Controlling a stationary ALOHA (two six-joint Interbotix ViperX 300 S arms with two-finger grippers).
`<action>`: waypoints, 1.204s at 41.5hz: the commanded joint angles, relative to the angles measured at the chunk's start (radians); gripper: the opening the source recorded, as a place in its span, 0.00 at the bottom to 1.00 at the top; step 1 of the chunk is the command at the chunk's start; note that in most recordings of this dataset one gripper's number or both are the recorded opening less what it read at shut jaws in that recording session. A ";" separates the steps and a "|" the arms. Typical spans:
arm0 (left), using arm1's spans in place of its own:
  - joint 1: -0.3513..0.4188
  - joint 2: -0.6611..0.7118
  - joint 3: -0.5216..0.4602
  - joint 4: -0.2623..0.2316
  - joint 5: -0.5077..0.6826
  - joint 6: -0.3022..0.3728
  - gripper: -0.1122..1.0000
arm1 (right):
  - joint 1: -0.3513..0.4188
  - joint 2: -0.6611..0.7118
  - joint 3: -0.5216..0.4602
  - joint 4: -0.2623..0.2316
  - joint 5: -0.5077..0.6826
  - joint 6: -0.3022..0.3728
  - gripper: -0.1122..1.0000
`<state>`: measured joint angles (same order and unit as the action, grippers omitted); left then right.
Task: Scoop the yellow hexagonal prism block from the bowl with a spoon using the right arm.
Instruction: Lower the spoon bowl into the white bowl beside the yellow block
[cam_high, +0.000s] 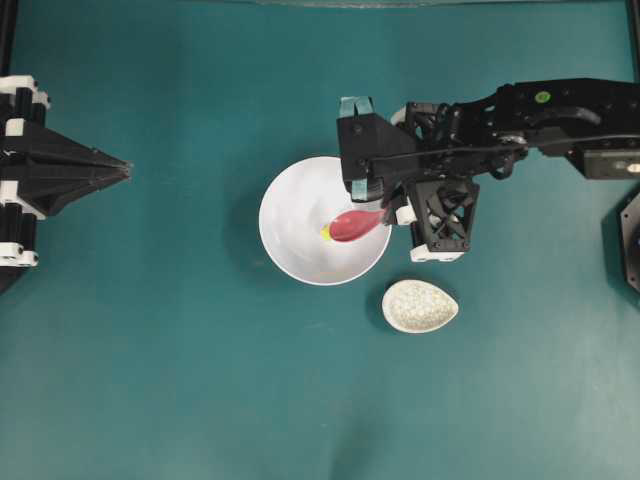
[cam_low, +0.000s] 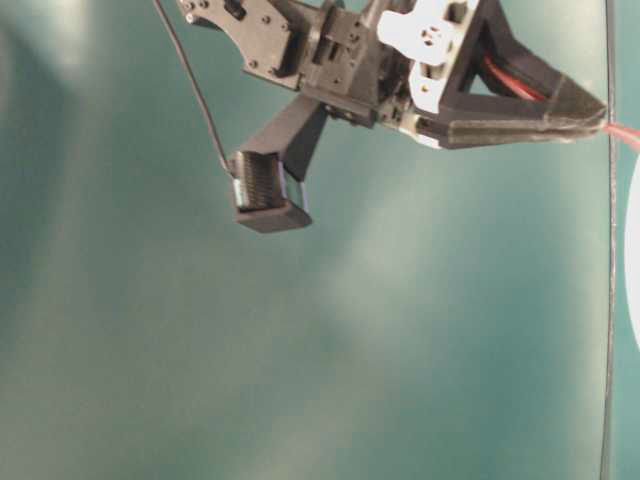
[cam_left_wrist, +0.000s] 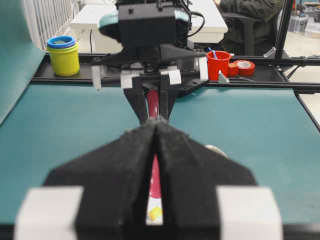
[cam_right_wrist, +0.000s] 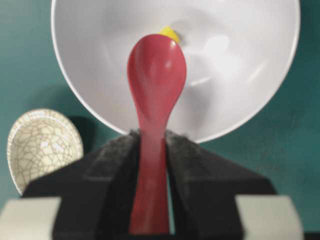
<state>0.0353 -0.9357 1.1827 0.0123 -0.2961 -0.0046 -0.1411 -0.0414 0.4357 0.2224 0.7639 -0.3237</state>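
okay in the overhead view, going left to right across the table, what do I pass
Left claw → white bowl → yellow block → pink-red spoon → speckled egg-shaped dish. The right claw overlaps the bowl and spoon, so I've left it out.

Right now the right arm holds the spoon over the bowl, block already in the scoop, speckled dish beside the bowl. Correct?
Not quite: the block isn't in the scoop. The right wrist view shows it on the bowl floor just past the spoon tip. The rest stands: the right arm's fingers grip the spoon's handle over the bowl, and the speckled dish sits beside the bowl.
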 joint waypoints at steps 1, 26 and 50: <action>0.000 0.005 -0.023 0.002 -0.005 0.003 0.10 | 0.000 -0.002 -0.023 -0.003 0.005 0.002 0.30; 0.000 0.003 -0.025 0.002 -0.005 0.005 0.10 | 0.014 0.087 -0.046 -0.003 -0.078 -0.011 0.30; 0.000 -0.003 -0.025 0.002 -0.005 0.003 0.10 | 0.025 0.110 -0.067 -0.005 -0.227 -0.005 0.30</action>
<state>0.0353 -0.9434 1.1827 0.0123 -0.2945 -0.0015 -0.1181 0.0859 0.3912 0.2194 0.5492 -0.3298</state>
